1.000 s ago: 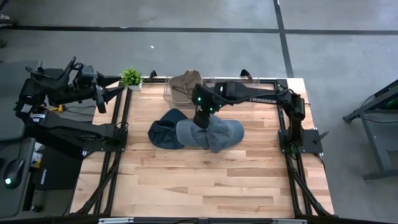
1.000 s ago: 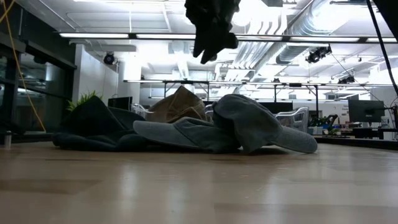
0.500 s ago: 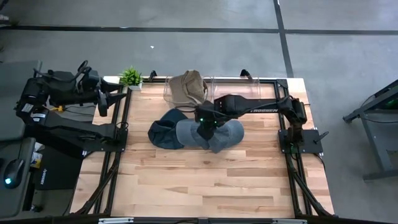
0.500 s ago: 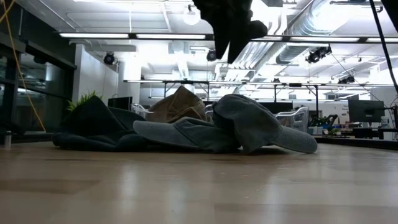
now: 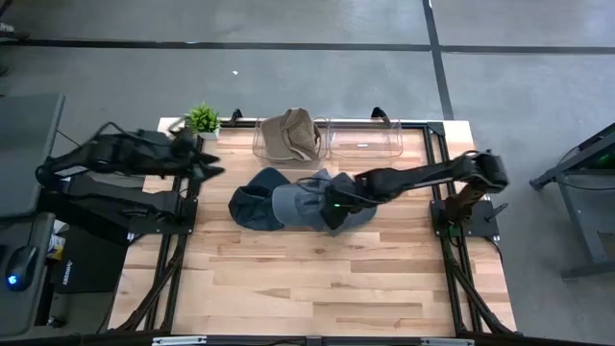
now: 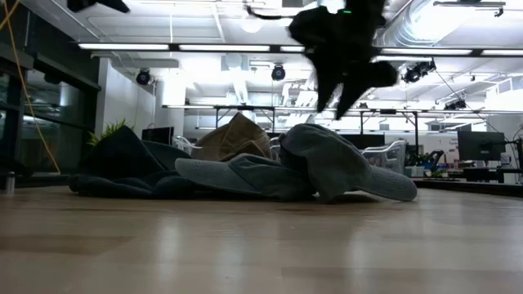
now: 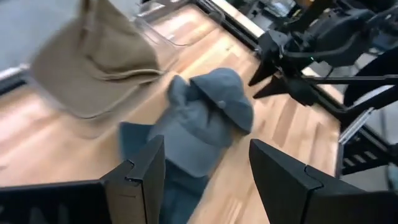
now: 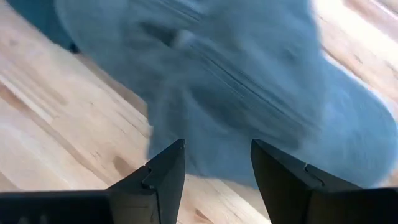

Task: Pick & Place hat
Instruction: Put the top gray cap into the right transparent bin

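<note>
A grey-blue cap (image 5: pixel 309 205) lies on the table, overlapping a dark blue hat (image 5: pixel 250 204) to its left; the low view shows the cap (image 6: pixel 327 163) bunched up in a heap. A tan hat (image 5: pixel 288 133) sits in a clear bin at the far edge. My right gripper (image 5: pixel 332 204) hangs open just above the cap, its fingers (image 6: pixel 341 91) clear of the cloth; its wrist view shows the cap (image 8: pixel 236 81) right ahead of the gripper (image 8: pixel 214 180). My left gripper (image 5: pixel 209 163) is open in the air near the table's left edge, pointing toward the hats (image 7: pixel 208 118).
A second clear bin (image 5: pixel 363 140) stands beside the tan hat's bin at the far edge. A small green plant (image 5: pixel 202 117) sits at the far left corner. Bare wood (image 5: pixel 317 279) spreads over the near half of the table.
My right gripper has moved from near the far bins toward the table's near side and slightly down, ending over the grey-blue cap, with its arm stretched out low. My left arm has swung in from beyond the left edge toward the table. The hats have stayed still.
</note>
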You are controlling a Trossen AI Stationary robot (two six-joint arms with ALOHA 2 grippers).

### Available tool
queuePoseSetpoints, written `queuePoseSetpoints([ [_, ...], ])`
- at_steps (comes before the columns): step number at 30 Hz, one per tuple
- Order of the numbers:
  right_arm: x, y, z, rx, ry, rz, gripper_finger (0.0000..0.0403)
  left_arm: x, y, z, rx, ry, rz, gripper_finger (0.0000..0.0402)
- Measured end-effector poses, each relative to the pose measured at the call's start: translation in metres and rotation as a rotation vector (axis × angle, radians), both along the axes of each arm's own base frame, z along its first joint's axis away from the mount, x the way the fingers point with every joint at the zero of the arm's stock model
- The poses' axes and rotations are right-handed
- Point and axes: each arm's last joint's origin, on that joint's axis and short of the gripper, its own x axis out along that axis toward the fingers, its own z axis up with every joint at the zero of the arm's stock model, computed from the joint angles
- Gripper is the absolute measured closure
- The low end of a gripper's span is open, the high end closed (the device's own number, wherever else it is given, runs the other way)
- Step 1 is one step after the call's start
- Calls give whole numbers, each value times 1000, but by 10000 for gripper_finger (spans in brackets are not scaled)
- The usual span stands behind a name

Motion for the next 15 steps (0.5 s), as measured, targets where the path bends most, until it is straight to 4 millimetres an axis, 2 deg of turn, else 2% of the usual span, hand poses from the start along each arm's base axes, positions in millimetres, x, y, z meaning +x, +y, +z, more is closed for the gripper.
queuePoseSetpoints([
  [8, -73, -1, -7, -2, -97, -171, 226, 53, -2, -43, -98, -85, -74, 208],
  [15, -112, -6, -33, 17, -154, -272, 226, 96, -2, -67, -143, -38, -91, 208],
])
